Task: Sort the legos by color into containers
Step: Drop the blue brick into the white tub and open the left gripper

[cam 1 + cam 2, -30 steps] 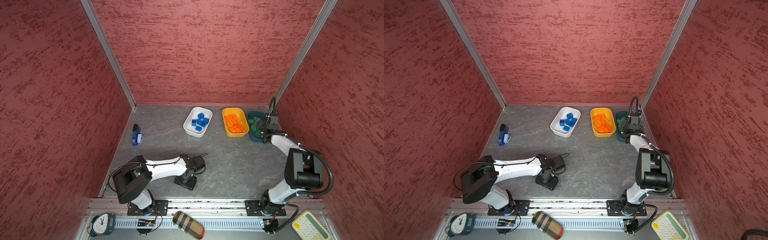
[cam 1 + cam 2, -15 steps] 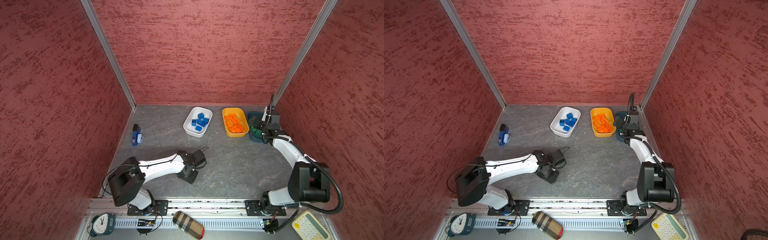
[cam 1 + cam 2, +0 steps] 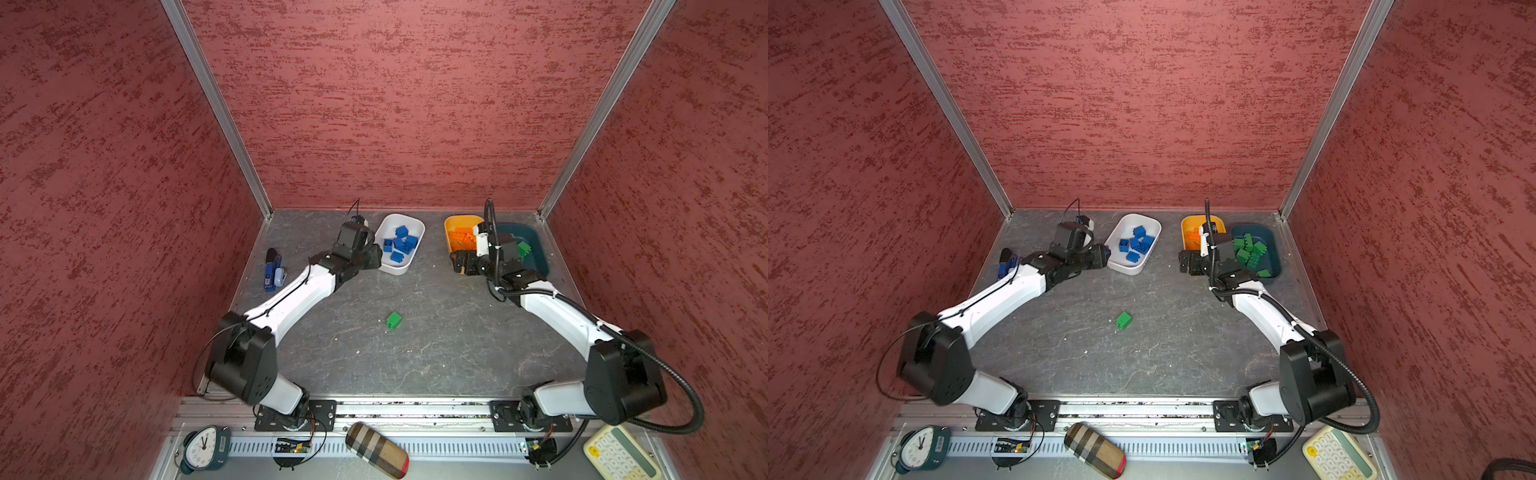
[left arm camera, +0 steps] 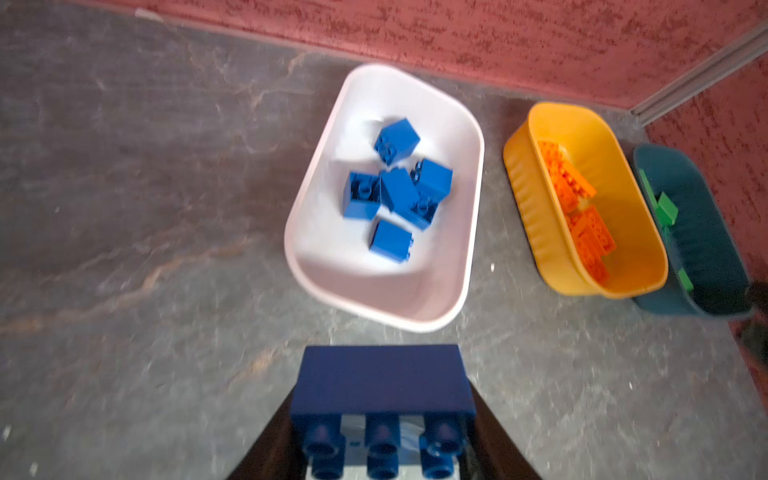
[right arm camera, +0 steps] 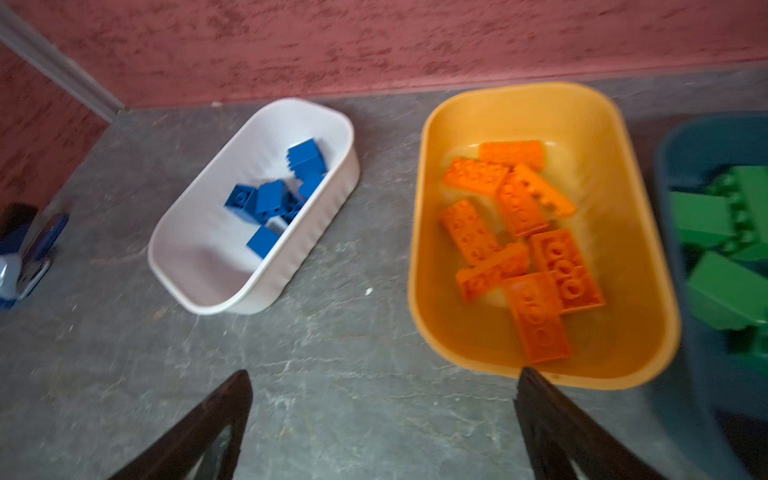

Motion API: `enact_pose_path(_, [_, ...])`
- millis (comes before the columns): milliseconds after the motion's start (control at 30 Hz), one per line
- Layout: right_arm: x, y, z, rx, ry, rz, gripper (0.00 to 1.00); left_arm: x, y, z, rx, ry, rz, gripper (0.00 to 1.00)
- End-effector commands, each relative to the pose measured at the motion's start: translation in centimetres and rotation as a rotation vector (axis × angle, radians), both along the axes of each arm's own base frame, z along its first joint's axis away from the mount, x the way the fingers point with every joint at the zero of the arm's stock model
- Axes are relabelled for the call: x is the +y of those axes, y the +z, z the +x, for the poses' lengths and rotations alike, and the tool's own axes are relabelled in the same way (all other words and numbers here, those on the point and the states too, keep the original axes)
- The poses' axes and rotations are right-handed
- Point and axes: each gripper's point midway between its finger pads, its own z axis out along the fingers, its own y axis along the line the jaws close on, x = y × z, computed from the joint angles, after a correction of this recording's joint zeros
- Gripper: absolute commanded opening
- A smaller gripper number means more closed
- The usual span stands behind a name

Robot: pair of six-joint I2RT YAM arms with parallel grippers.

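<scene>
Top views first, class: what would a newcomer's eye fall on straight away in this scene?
A lone green brick lies in the middle of the grey table. Along the far edge stand a white tub of blue bricks, a yellow tub of orange bricks and a teal tub of green bricks. The left gripper holds a blue brick just short of the white tub.

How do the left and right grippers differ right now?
The left gripper is shut on a blue lego; the right gripper is open and empty. The left gripper faces the white tub, the right gripper the yellow-orange tub. Both have black fingers.
</scene>
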Motion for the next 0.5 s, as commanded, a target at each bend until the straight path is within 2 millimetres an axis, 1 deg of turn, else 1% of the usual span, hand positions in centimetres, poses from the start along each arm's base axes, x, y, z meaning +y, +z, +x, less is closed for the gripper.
enact_pose_path(0, [2.8,-2.2,-1.9,0.075,0.081,-0.031,0.99,-2.1,0.4,3.9,-0.004,-0.048,-0.026,0.25])
enact_pose_path(133, [5.4,-3.8,-4.4,0.117,0.165,-0.043,0.99,-3.7,-1.6,6.8,0.066,-0.083,-0.039,0.25])
enact_pose_path(200, [6.5,-4.1,-5.3,0.124,0.209,-0.045,0.99,-4.2,-2.5,8.0,0.082,-0.091,-0.035,0.26])
enact_pose_path(233, [7.0,-5.0,-5.5,0.144,0.222,-0.056,0.99,-4.4,-2.8,8.7,0.084,-0.094,-0.029,0.27])
enact_pose_path(267, [7.3,-5.3,-5.8,0.152,0.234,-0.062,0.99,-4.4,-3.1,9.4,0.090,-0.091,-0.025,0.27])
enact_pose_path(367, [7.9,-5.5,-5.9,0.153,0.243,-0.075,0.99,-5.1,-3.9,10.7,0.123,-0.103,-0.023,0.28])
enact_pose_path(400, [7.9,-5.5,-5.8,0.147,0.238,-0.081,0.99,-5.4,-4.5,10.9,0.140,-0.113,-0.024,0.29])
enact_pose_path(467, [7.6,-5.5,-5.5,0.143,0.216,-0.094,0.99,-6.0,-5.1,10.9,0.163,-0.127,0.000,0.31])
